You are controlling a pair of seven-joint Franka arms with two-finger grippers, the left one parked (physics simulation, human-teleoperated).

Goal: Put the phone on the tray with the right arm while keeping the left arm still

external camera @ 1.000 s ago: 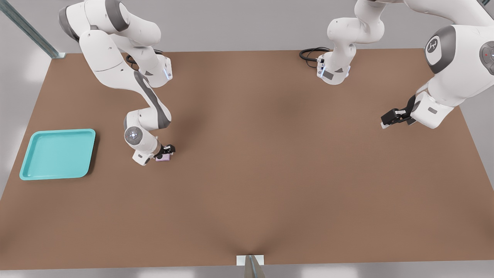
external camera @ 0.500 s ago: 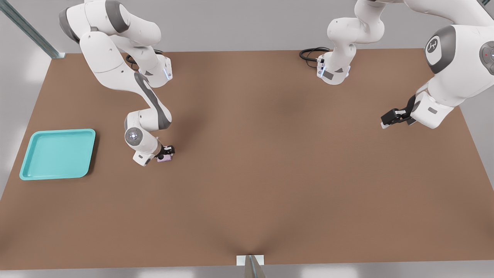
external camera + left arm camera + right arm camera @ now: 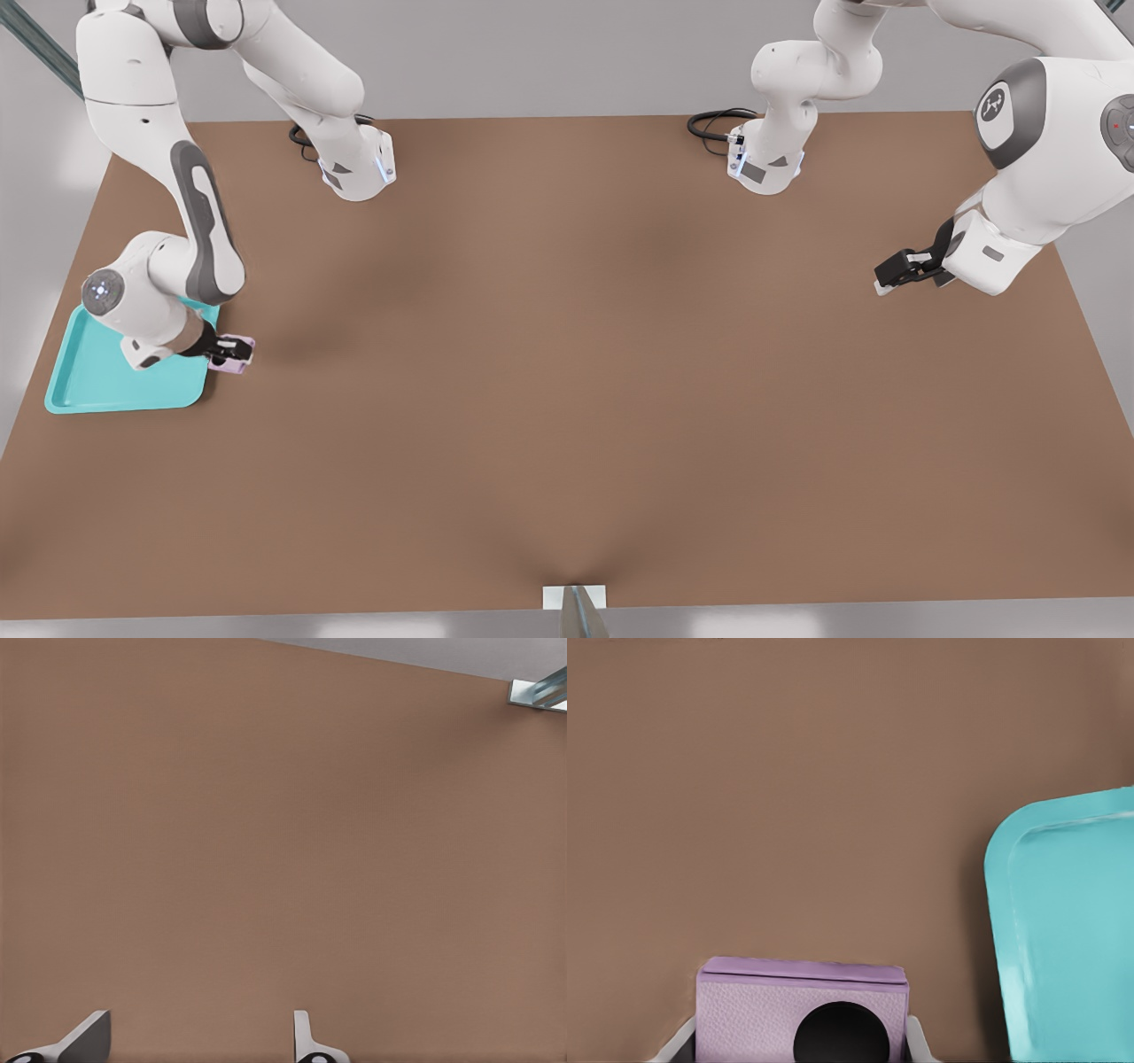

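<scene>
So the phone (image 3: 236, 353) is sitting pinched in the gripper (image 3: 229, 353), and we're seeing it hanging just off the tray's (image 3: 106, 390) edge on the front view's right, over the brown table (image 3: 620, 399) rather than over the turquoise. In the right wrist view we're looking at the phone (image 3: 802, 1010) face-on: lilac, textured, one black round lens showing, a pale finger (image 3: 914, 1041) pressing each short side, so the fingers are closing on it across its longer axis. That long side is lying roughly level; in the front view it's running roughly across the picture, slightly tilted. We can't tell which way its hinge is pointing.

The tray (image 3: 1072, 930) is showing a rounded corner and its low rim near the phone, not touching it. The right arm (image 3: 199, 230) is reaching down over the tray's far corner, its round wrist cap facing the camera.
</scene>
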